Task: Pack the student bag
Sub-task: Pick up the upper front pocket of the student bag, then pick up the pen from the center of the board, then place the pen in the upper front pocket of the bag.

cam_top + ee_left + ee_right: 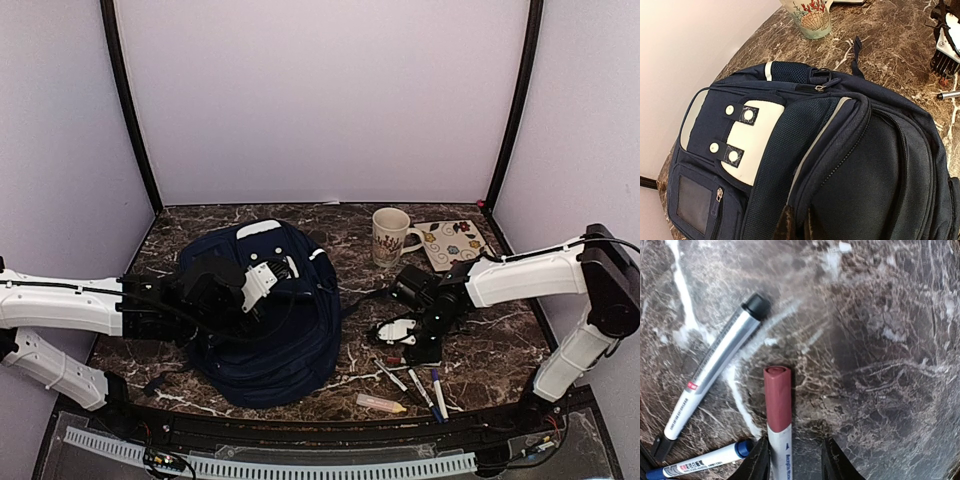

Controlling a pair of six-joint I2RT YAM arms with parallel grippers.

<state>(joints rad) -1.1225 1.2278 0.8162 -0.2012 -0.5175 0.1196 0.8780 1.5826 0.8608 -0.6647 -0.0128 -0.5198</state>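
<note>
One marker (777, 410) inside open right hand (796, 455), bag (865, 150) in left hand (797, 224)

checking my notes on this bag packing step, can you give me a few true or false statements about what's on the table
1. The mug stands upright on the table, outside the student bag. True.
2. The red-capped marker is already inside the student bag. False: it lies on the table between the fingers of the right hand.
3. The left hand is open above the mug. False: it is shut on the student bag's edge.
4. A black-capped marker lies beside the red-capped marker. True.
</note>
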